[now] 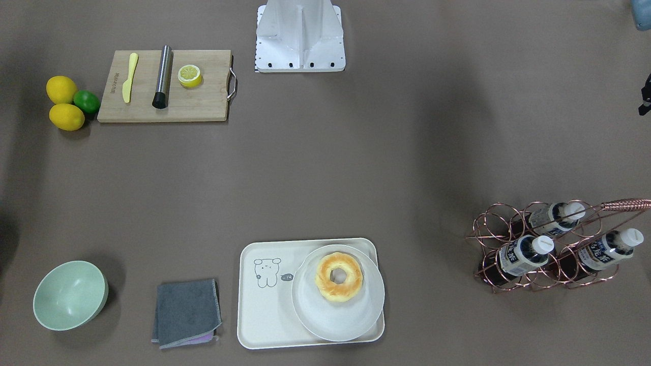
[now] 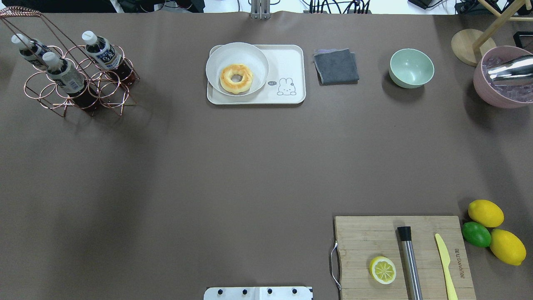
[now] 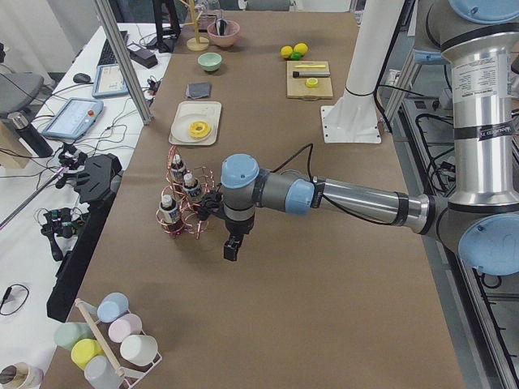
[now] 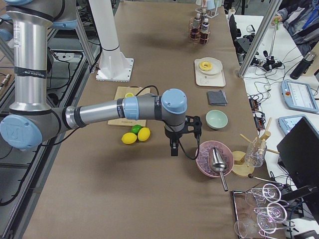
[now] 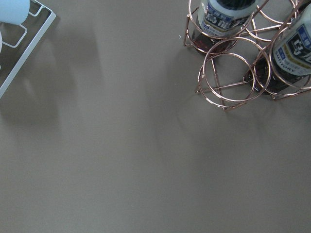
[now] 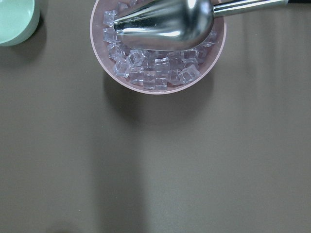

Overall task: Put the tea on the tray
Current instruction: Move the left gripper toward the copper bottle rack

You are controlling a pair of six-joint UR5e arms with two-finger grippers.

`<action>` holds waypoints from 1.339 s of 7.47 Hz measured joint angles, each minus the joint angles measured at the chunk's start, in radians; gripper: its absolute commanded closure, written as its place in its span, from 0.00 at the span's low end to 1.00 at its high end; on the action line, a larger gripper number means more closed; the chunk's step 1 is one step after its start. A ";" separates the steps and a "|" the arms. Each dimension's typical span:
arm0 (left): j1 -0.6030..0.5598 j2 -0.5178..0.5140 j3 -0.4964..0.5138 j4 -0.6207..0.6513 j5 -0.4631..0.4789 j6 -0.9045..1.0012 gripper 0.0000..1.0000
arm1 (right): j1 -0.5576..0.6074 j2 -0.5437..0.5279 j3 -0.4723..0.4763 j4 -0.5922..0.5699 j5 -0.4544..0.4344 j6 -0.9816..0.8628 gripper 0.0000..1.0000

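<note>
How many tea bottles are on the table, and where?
3, all in the copper rack on the robot's left: near bottle, inner bottle, outer bottle. None looks hidden.

A doughnut (image 1: 338, 277) sits on a white plate (image 1: 338, 321), with a grey cloth (image 1: 185, 311) and green bowl (image 1: 68, 295) nearby.

The tray (image 2: 287, 58) carries a speech bubble (image 2: 272, 83) reading "hi" (beside its drawn animal). The tea (image 1: 520, 255) labels' characters and the cutting board (image 2: 366, 237) engraving are too small to read.
</note>
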State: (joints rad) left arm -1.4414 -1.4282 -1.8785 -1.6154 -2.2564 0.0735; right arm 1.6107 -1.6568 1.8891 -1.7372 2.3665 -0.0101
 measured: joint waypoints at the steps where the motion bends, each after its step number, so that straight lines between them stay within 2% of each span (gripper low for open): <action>1: 0.000 0.000 0.001 0.000 0.000 0.003 0.03 | 0.000 0.000 0.000 0.000 0.000 0.000 0.00; 4: 0.002 -0.009 -0.005 0.002 -0.008 -0.004 0.03 | 0.000 0.003 -0.003 0.003 0.002 0.000 0.00; 8: 0.010 -0.071 -0.021 0.002 -0.015 -0.045 0.03 | -0.005 0.002 -0.016 0.003 0.003 0.002 0.00; 10: 0.059 -0.165 -0.066 -0.004 -0.024 -0.256 0.03 | -0.007 0.000 -0.022 0.005 -0.003 0.006 0.00</action>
State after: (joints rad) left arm -1.3826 -1.5932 -1.9441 -1.6198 -2.2804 -0.1824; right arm 1.6039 -1.6565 1.8675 -1.7326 2.3637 -0.0045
